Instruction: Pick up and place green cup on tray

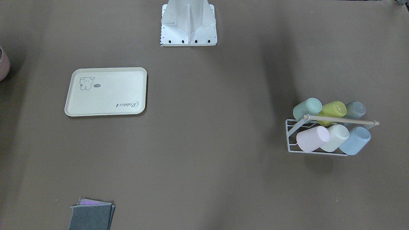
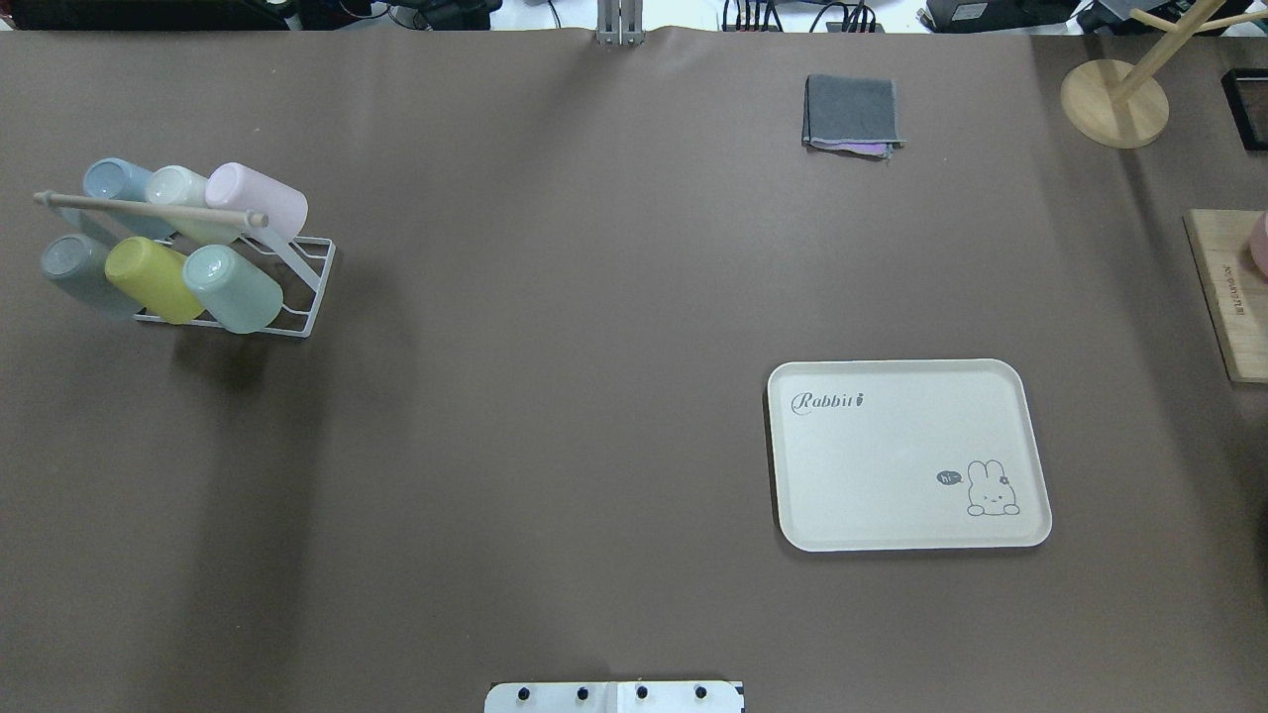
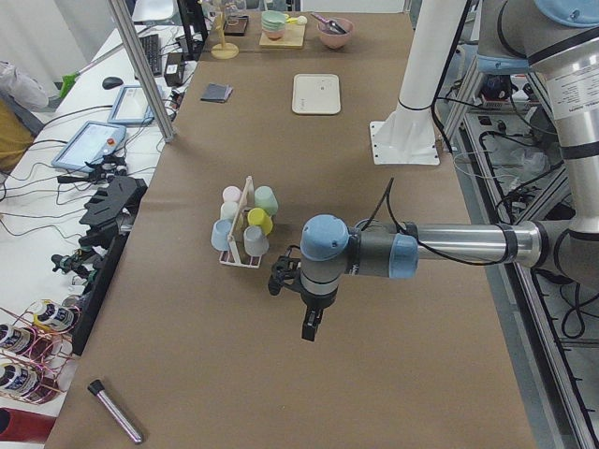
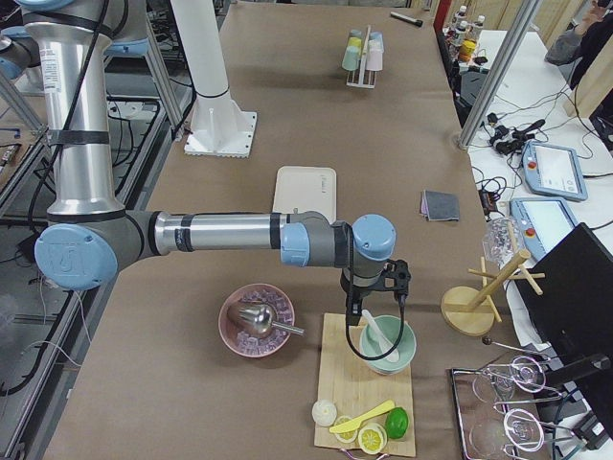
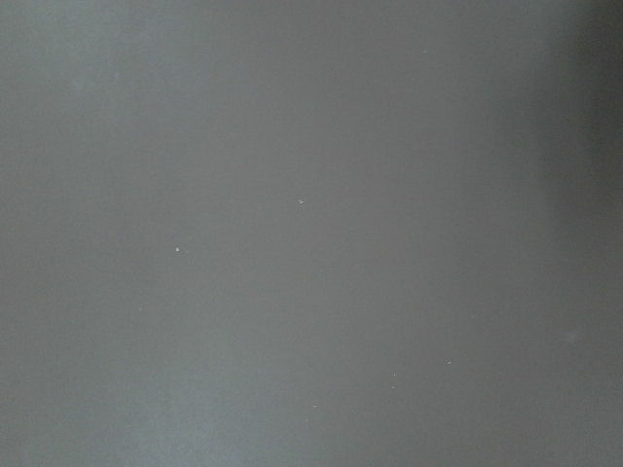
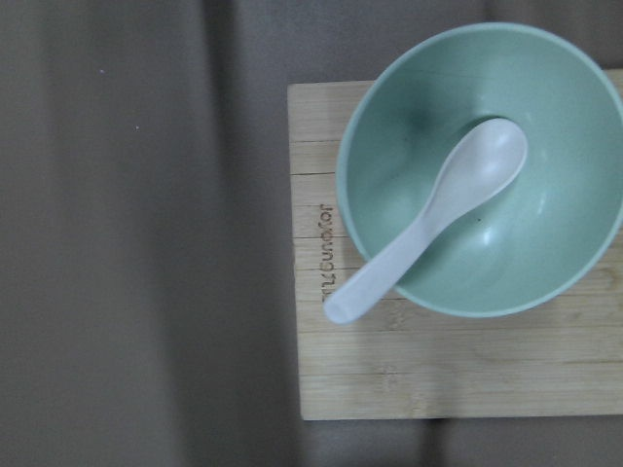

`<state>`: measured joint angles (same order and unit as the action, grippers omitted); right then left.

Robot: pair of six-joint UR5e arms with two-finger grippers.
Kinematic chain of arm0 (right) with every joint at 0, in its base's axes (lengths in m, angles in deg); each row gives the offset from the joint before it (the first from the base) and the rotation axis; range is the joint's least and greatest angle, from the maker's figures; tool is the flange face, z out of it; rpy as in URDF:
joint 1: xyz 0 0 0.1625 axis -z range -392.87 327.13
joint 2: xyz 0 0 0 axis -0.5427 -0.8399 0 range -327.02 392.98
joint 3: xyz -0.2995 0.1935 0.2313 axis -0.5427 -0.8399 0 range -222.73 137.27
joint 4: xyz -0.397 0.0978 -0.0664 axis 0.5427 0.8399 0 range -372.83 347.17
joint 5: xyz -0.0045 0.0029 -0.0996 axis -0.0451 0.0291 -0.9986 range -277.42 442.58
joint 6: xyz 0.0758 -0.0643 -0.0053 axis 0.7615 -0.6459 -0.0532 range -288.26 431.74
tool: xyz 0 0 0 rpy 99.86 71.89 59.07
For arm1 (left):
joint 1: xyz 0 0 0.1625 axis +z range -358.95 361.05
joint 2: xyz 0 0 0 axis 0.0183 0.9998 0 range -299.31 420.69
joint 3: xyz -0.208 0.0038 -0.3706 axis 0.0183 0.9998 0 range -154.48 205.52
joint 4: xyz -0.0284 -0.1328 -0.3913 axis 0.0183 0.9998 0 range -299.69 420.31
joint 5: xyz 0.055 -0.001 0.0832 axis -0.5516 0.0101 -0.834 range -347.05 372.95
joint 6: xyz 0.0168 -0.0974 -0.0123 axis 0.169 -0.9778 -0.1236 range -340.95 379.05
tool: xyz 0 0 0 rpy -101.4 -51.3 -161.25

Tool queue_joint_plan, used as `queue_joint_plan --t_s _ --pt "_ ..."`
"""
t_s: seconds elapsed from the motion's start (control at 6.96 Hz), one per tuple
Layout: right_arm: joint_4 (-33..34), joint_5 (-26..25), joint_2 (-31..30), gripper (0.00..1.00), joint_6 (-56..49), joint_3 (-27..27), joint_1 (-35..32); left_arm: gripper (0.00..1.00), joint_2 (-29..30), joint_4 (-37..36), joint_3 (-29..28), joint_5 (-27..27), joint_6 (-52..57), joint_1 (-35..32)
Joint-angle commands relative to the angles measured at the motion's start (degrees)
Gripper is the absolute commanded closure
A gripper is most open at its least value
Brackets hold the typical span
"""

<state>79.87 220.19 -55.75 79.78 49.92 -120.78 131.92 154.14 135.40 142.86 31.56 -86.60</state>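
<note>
The green cup [image 2: 234, 287] is a pale mint tumbler lying tilted in a white wire rack [image 2: 317, 282], beside a yellow-green cup [image 2: 152, 280]. It also shows in the front view [image 1: 307, 108] and the left side view [image 3: 267, 199]. The cream tray [image 2: 892, 465] lies flat and bare on the table's other half [image 1: 108, 92]. My left gripper [image 3: 309, 329] hangs over bare table a little way from the rack; I cannot tell if it is open. My right gripper [image 4: 369, 305] hangs over a mint bowl [image 6: 482, 170]; I cannot tell its state.
The rack also holds pink, cream, pale blue and grey-blue cups. A folded grey cloth [image 2: 852, 114] lies at the far edge. A wooden board [image 6: 389, 370] carries the bowl and a white spoon [image 6: 428, 229]. A pink bowl [image 4: 257, 321] and a wooden stand [image 2: 1114, 99] are nearby.
</note>
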Motion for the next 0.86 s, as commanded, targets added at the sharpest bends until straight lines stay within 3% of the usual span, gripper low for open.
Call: queue_joint_plan --t_s 0.0,0.14,0.57,0.72 --pt "-0.33 2.04 -0.58 0.00 7.50 2.87 2.29 0.03 1.89 3.79 0.25 -0.53 0.32 5.27" --pt "-0.33 1.96 -0.40 0.00 8.39 4.54 4.65 0.02 2.07 6.34 0.60 -4.02 0.41 7.99" --pt "-1.98 1.78 0.47 0.00 18.65 8.24 14.31 0.02 5.65 7.95 0.69 -7.65 0.32 14.59" --pt "-8.87 1.26 0.04 0.00 25.29 7.90 17.04 0.02 8.02 7.86 0.78 -11.05 0.15 17.31"
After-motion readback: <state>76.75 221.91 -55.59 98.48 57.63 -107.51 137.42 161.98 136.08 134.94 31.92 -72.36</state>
